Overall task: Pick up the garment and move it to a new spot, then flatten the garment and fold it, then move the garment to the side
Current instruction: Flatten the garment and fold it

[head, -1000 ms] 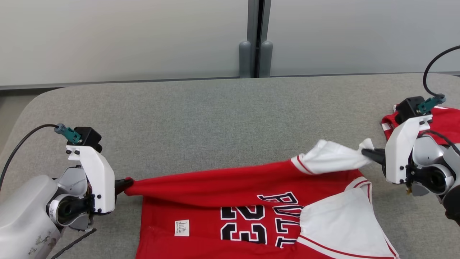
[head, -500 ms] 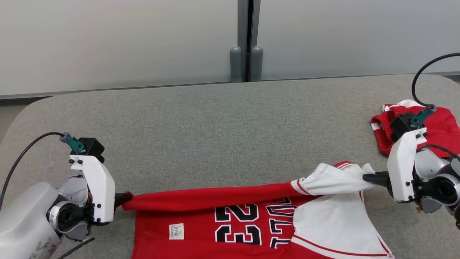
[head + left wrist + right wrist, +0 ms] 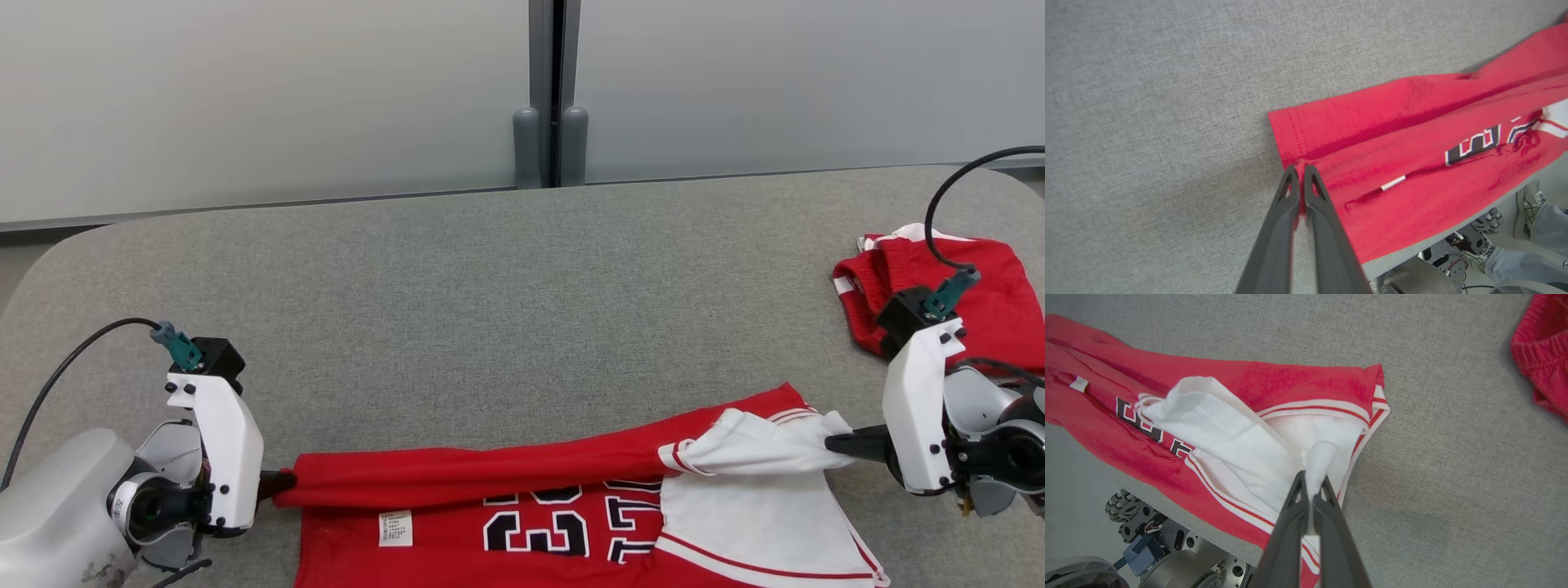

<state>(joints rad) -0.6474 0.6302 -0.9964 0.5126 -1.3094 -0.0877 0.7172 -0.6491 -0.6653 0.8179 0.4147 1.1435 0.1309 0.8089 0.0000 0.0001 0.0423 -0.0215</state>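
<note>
Head view: garment [image 3: 490, 475] between left tool [image 3: 282, 482], right tool [image 3: 833, 443].

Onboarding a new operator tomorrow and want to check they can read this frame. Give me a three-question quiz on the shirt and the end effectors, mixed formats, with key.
1. Multiple choice: which part of the garment does the right end effector pinch? A) white sleeve cloth B) the small tag C) the black lettering
2. True or false: the red cloth bundle lies apart from the garment, on the table.
3. Short answer: what does the left end effector hold?

Key
1. A
2. True
3. A red corner of the garment, by its stitched hem, with the jaws shut on it.
</note>
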